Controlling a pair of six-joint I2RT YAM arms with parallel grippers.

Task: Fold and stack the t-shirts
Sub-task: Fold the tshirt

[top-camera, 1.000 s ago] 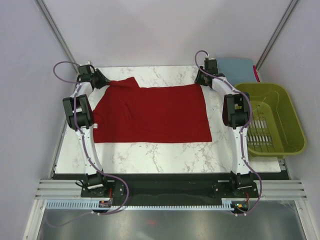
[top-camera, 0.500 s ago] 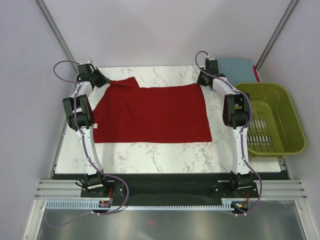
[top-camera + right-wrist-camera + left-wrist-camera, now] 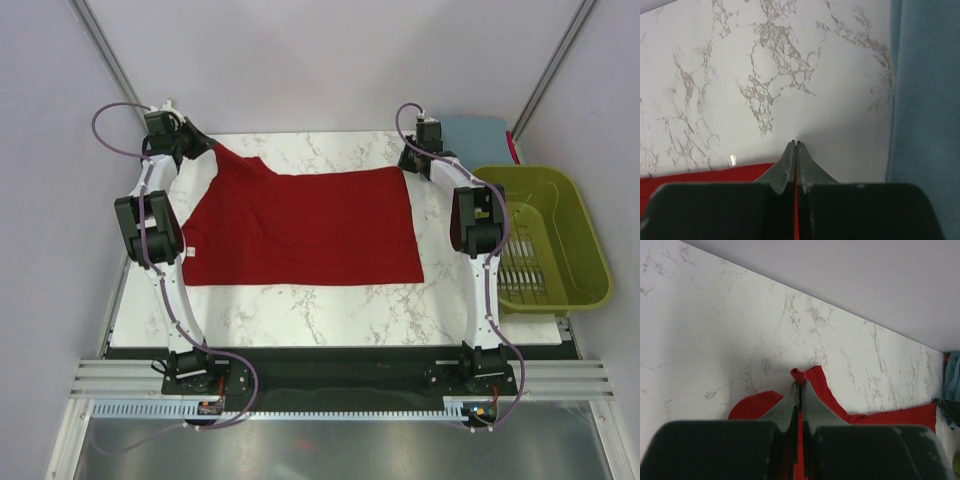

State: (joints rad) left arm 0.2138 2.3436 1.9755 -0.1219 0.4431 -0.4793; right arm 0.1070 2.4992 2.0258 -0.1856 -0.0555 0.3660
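a: biggest first: the marble table (image 3: 330,300), with the dark red t-shirt (image 3: 300,230) spread flat across most of it, its long far edge toward the back wall.

b: then the olive basket (image 3: 590,265) off the table's right side, and the blue-grey t-shirt (image 3: 470,128) lying behind it at the far right corner.

a: now the small bits. the left gripper (image 3: 800,385) has its fingers pressed together on the far left corner of the red one. a nub of cloth pokes out past the tips, and the fabric peaks up toward it.

b: the right gripper (image 3: 795,144) is closed too, with only a thin red line between its fingers, at the far right corner.

a: that's a thin bite, i reckon. if the arms pull toward us, that edge could slip free and flop, and the fold would come out crooked.

b: and the left holds a bunched bit, so an uneven pull might twist the shirt. the right also sits just beside the blue-grey cloth, so it could snag that.
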